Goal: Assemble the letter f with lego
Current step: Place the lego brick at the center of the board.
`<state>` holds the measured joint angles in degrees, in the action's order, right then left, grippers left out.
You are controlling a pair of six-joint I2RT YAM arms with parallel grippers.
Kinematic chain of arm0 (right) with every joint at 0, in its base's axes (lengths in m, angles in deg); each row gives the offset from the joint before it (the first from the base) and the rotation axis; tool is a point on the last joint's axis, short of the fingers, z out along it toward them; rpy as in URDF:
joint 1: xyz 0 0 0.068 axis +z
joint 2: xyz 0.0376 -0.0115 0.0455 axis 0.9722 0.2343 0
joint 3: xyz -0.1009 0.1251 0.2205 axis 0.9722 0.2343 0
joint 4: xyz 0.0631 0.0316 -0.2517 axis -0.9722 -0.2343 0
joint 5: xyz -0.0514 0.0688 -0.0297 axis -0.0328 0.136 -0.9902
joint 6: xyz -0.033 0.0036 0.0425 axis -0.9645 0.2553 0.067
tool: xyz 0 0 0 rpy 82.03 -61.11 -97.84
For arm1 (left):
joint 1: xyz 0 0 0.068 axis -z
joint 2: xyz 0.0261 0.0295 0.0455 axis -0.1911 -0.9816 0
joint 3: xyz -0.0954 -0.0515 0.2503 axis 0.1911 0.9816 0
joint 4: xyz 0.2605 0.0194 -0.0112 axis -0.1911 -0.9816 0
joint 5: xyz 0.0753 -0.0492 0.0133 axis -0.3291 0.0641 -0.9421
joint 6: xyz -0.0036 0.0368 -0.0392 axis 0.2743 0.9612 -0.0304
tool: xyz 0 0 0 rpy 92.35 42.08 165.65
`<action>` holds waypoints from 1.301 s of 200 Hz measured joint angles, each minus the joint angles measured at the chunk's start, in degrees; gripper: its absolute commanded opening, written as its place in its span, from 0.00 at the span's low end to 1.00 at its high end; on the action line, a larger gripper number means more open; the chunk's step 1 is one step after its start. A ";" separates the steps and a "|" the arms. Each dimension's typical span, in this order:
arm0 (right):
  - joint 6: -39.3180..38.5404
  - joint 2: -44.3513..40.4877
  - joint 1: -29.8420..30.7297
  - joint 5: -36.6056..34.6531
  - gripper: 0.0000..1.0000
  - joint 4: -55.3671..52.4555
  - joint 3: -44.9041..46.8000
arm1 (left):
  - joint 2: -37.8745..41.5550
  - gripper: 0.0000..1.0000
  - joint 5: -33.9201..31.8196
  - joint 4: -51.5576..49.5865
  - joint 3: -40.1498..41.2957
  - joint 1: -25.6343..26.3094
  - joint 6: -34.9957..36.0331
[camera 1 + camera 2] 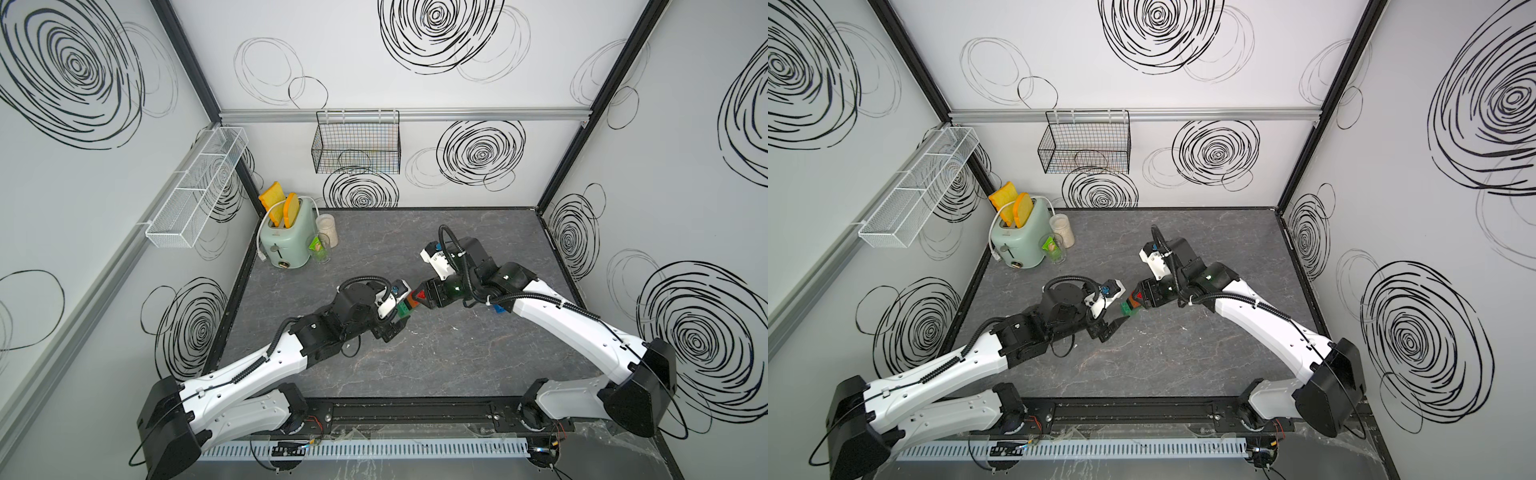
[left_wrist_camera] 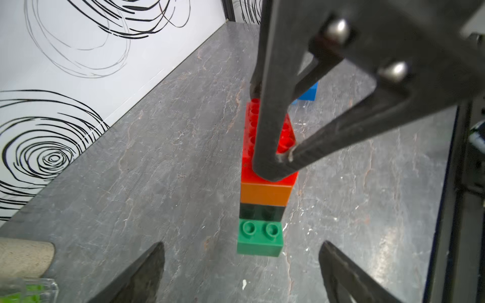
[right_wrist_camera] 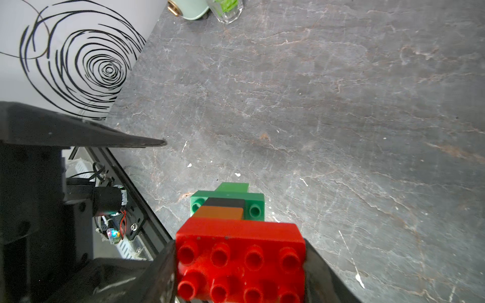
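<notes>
My right pincer clamps the red studded plastic brick to steady the stack. My left pincer is apart, near the green plastic brick.

The table is a dark grey slab with pale marble veining and a few small white flecks. In its far left corner stand a pale green toaster, a beige jar just right of it and a clear glass nearer. A blue brick lies right of the middle
</notes>
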<state>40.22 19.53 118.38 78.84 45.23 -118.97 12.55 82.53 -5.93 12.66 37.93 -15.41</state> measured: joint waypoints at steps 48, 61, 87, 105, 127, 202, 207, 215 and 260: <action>-0.09 -0.92 0.00 1.92 0.63 -0.02 0.26 | -1.33 0.80 -1.51 0.13 1.44 0.94 4.66; -0.09 -0.90 0.00 2.14 0.63 -0.04 0.28 | -1.97 0.77 -1.84 0.20 1.51 1.05 4.85; -0.09 -0.92 0.00 2.27 0.63 -0.04 0.31 | -3.10 0.73 -2.27 0.68 1.62 1.05 4.83; -0.09 -0.92 0.00 2.40 0.63 0.02 0.50 | -3.10 0.69 -2.21 1.42 1.84 1.05 4.42; -0.09 -0.92 0.00 2.49 0.63 0.00 0.74 | -3.10 0.68 -1.73 2.19 1.90 1.05 4.13; -0.07 -0.96 0.00 2.58 0.63 0.15 1.33 | -3.15 0.59 1.46 3.37 2.62 1.05 3.23; -0.07 -0.96 0.00 2.58 0.63 0.13 1.42 | -3.15 0.58 1.64 3.37 2.67 1.05 3.13; -0.04 -1.01 0.00 2.58 0.63 0.11 1.49 | -3.17 0.58 1.86 3.34 2.69 1.05 3.04; -0.07 -1.25 0.00 2.64 0.63 0.13 1.51 | -3.96 0.53 2.89 3.65 2.69 1.05 2.51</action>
<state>40.15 18.29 118.38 81.49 45.36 -117.46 8.60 85.42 -2.28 15.35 38.98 -12.90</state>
